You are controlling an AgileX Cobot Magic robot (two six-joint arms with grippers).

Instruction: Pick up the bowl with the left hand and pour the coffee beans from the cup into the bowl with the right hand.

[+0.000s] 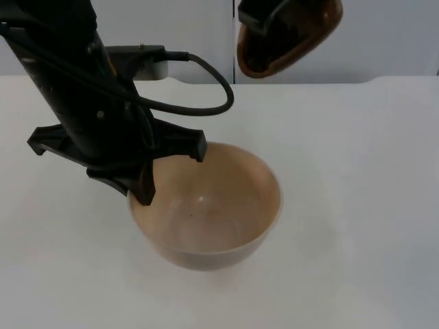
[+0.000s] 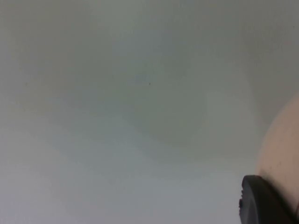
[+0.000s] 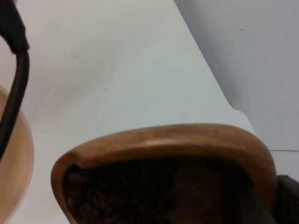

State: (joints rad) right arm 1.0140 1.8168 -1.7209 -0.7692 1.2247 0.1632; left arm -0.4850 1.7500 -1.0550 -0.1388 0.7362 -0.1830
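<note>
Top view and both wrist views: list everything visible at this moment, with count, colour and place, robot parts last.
bowl: one, beige, on the white table near the middle, its left rim at the left gripper; no beans visible inside.
cup: one, brown wood, held tilted in the air beyond the bowl, in front of the wall.
coffee beans: a dark heap inside the cup.
table: one, white.
partition wall: grey, behind the table.
left gripper: black, over the bowl's left rim.
right gripper: black, holding the cup.
</note>
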